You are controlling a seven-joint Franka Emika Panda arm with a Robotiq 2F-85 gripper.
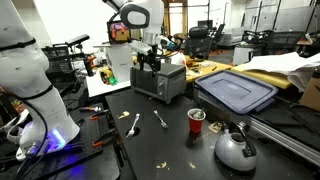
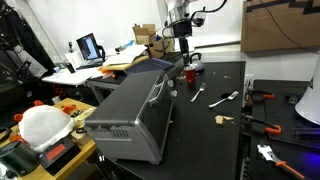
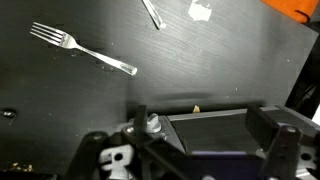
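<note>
The hand hangs just over the toaster oven with its fingers spread wide apart, gripping nothing, and the oven stands square on the black surface, a fork lying flat at ten o'clock from the hand in the wrist view.

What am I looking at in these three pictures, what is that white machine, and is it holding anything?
The white machine is a robot arm with a gripper at its end. Two pictures come from cameras standing around the table. The third looks down from a camera on the arm's wrist, so the gripper's own parts show at its bottom edge. On the black table lie a fork and a spoon, and there stand a red cup, a metal kettle and a toaster oven. The gripper hovers over the toaster oven with its jaws open, holding nothing.
</note>
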